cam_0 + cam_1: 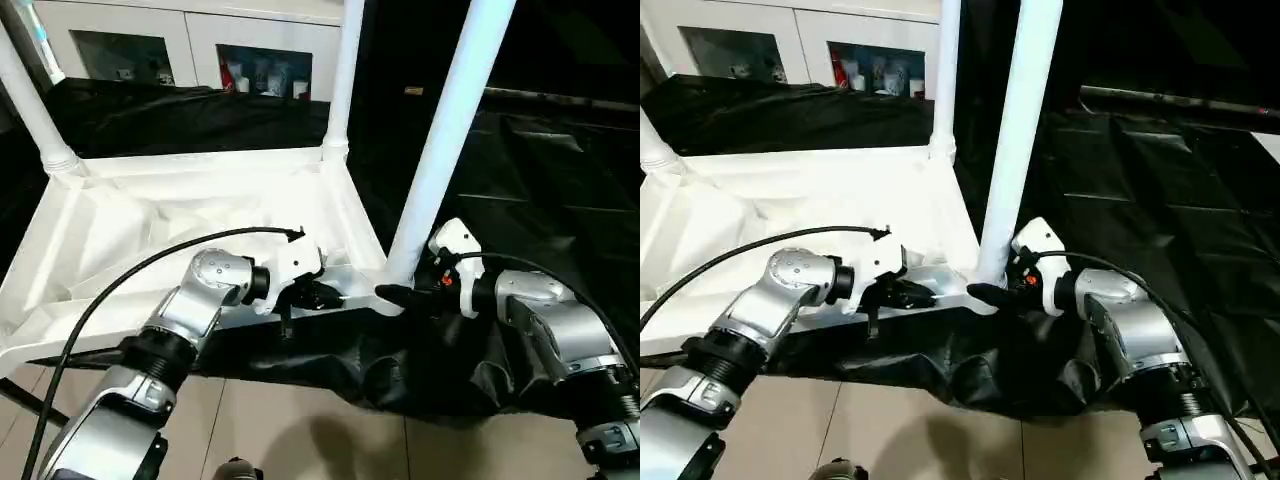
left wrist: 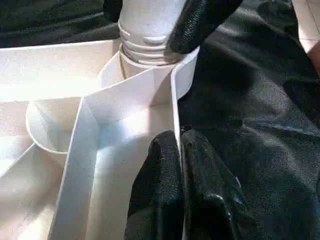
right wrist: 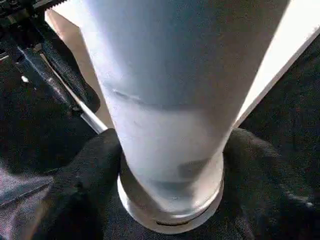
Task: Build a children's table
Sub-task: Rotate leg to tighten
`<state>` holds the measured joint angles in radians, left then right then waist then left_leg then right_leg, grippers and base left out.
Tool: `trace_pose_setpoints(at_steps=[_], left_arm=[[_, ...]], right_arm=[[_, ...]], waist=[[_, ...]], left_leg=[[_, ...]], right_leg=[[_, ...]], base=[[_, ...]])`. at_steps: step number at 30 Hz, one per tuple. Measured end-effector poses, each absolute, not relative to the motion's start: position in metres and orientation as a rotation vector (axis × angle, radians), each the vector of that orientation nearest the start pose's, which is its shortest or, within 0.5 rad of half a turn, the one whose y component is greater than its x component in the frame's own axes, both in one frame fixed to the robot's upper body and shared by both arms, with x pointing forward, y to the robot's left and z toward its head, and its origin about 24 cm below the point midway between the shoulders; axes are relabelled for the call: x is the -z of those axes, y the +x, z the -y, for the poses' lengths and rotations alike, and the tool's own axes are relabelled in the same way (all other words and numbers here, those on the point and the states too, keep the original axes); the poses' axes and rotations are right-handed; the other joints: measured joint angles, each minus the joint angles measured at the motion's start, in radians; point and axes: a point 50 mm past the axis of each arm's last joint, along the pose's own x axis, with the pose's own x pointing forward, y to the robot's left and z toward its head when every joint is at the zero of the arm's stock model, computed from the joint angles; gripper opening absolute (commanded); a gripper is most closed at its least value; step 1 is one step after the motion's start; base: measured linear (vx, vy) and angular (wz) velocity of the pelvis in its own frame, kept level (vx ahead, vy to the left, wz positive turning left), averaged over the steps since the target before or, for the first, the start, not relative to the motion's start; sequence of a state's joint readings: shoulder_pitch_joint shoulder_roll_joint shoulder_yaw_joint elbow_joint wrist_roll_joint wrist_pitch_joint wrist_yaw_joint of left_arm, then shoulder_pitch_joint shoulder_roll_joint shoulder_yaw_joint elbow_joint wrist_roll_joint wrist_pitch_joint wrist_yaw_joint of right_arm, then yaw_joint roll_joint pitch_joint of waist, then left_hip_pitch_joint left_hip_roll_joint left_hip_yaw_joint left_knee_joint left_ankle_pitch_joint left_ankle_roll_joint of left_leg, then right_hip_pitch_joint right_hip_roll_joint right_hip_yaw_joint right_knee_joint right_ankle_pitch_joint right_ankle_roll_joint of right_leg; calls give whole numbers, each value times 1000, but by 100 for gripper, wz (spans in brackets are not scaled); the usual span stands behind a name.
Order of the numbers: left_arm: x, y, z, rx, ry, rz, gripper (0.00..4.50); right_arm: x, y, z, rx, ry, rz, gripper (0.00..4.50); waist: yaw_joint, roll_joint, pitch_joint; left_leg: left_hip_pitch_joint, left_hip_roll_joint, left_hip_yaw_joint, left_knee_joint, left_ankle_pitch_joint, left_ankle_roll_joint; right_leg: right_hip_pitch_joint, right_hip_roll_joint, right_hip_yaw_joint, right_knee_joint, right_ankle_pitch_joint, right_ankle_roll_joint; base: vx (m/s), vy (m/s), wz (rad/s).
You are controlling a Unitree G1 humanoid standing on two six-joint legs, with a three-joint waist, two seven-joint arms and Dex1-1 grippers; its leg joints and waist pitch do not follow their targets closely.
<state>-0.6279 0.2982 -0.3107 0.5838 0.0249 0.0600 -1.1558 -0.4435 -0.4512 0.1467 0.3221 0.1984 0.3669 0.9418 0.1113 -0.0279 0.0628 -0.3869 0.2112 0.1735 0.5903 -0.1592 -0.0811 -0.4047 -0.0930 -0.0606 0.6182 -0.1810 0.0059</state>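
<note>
The children's table top lies upside down on the black-draped surface, its ribbed underside facing up. Three white legs stand in corner sockets: far left, far right and near right. My left gripper is shut on the thin rim wall beside the near-right socket. My right gripper clasps the base of the near-right leg, with one black finger pressed against each side of it. The leg's ribbed end sits in the socket.
The black drape covers the work surface to the right and hangs over its front edge. Tiled floor lies below that edge. A white cabinet with glass doors stands behind. A black cable arcs over my left forearm.
</note>
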Motion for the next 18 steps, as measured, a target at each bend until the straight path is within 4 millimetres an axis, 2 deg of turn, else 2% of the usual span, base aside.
trace_pose_setpoints(at_steps=[1, 6, 12, 15, 18], left_arm=[[-61, 321, -103, 1364, 427, -342, 0], [-61, 321, -105, 1360, 427, -347, 0], [-60, 323, -104, 1308, 434, -343, 0], [-59, 333, -96, 1203, 446, -336, 0], [-58, 345, -79, 1072, 448, -344, 0]], right_arm=[[-65, 309, 170, -968, -155, -400, 306], [-64, 309, 169, -971, -148, -399, 273], [-60, 312, 163, -908, -94, -379, 265], [-51, 320, 155, -717, 2, -336, 264], [-46, 335, 141, -450, 83, -304, 263]], waist=[[0, 0, 0], [-1, 0, 0], [-4, 0, 0], [-9, 0, 0], [-18, 0, 0]], left_leg=[[0, 0, 0, 0, 0, 0], [0, 0, 0, 0, 0, 0], [1, 0, 0, 1, 0, 0], [2, 0, 0, 2, 0, 0], [2, 0, -1, 2, 1, -1]], right_leg=[[0, 0, 0, 0, 0, 0], [0, 0, 0, 1, 0, 0], [0, 0, 0, 2, 0, 0], [0, 0, 0, 4, 0, 0], [-1, 0, 1, 5, 0, 0]], base=[[0, 0, 0], [0, 0, 0], [0, 0, 0], [0, 0, 0], [0, 0, 0]])
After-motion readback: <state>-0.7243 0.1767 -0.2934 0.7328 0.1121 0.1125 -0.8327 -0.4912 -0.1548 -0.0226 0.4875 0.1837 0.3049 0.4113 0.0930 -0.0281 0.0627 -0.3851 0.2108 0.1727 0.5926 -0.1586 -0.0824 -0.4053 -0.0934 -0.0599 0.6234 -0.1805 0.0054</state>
